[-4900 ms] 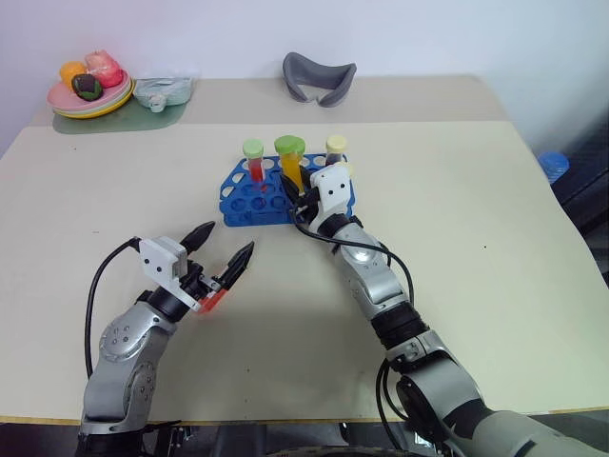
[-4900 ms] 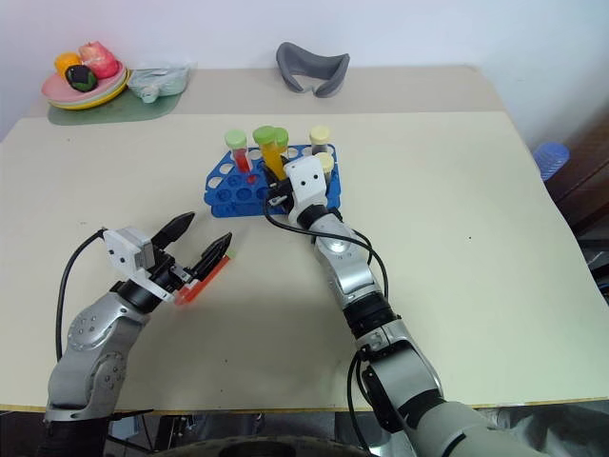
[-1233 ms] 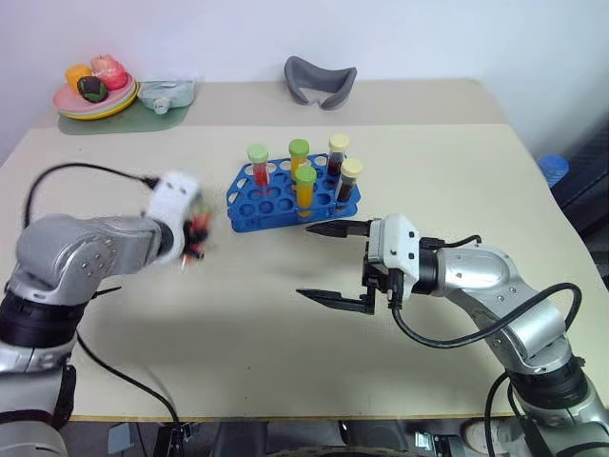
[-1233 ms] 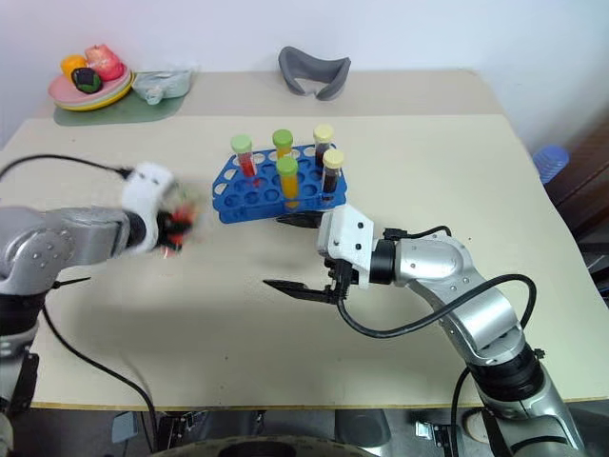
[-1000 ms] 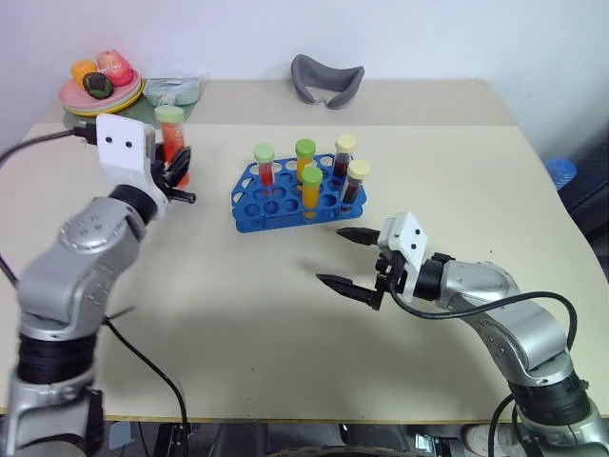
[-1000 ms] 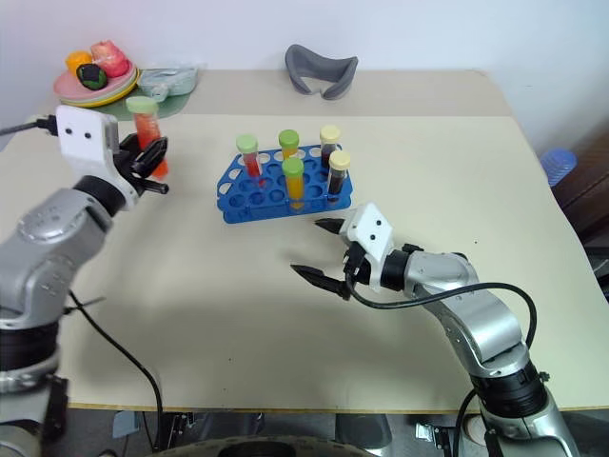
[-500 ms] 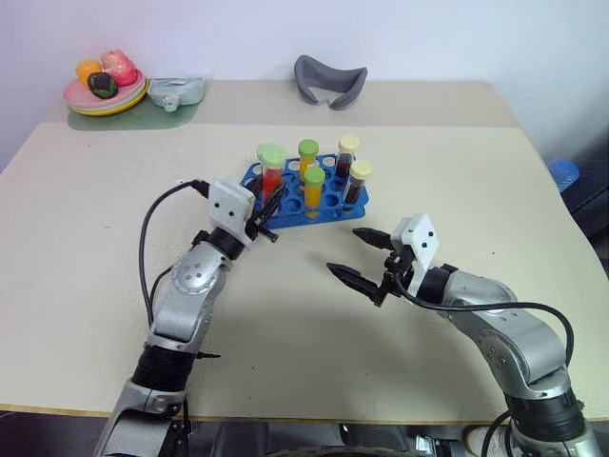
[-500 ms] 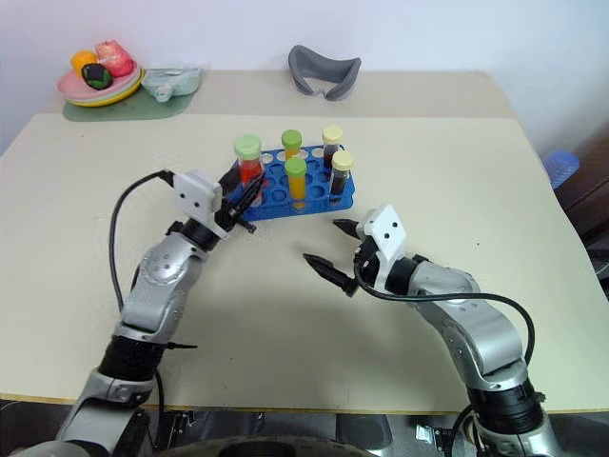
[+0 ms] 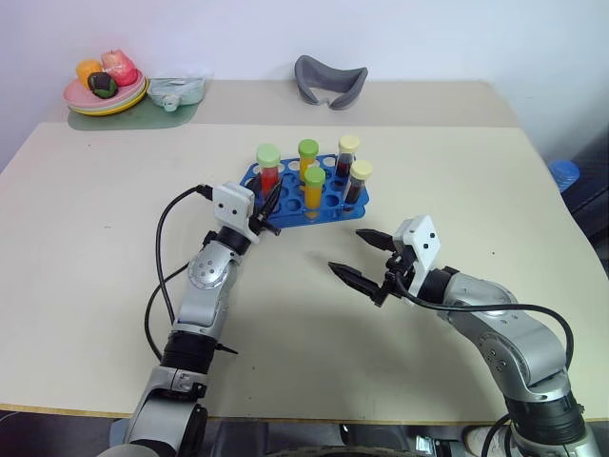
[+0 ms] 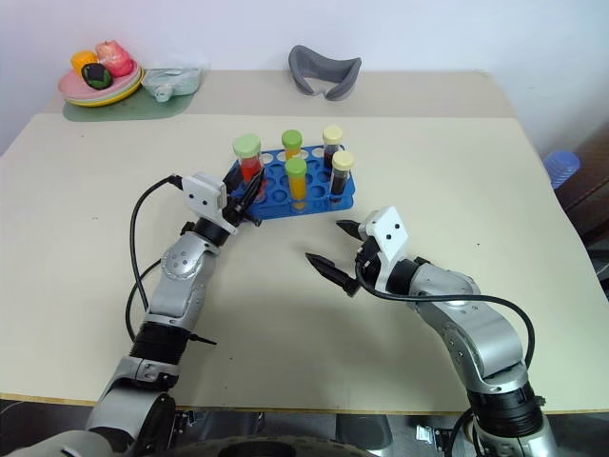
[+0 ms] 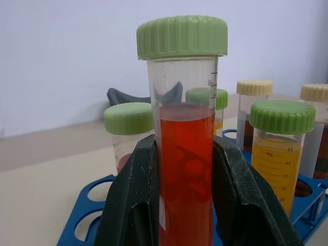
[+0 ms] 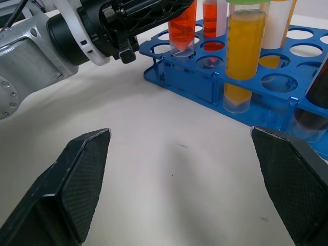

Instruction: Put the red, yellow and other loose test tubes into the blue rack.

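Observation:
The blue rack (image 9: 287,206) stands mid-table with several capped tubes upright in it: yellow-orange ones (image 9: 313,190) with green caps and dark brown ones (image 9: 359,184) with cream caps. My left gripper (image 9: 264,204) is shut on a red test tube (image 11: 187,154) with a pale green cap, held upright. The tube's bottom sits at a hole (image 12: 179,49) in the rack's near left corner. Another red tube (image 12: 213,18) stands just behind it. My right gripper (image 9: 347,250) hangs open and empty above the table, in front of the rack.
A plate of toy fruit (image 9: 105,88) on a green mat and a pale pouch (image 9: 177,90) sit at the far left corner. A grey curved piece (image 9: 328,80) lies at the far edge. A blue object (image 9: 562,174) sits beyond the table's right edge.
My left arm swung in from the far left with the red tube and lowered it at the rack's near left corner. The right gripper opened and drew back from the rack.

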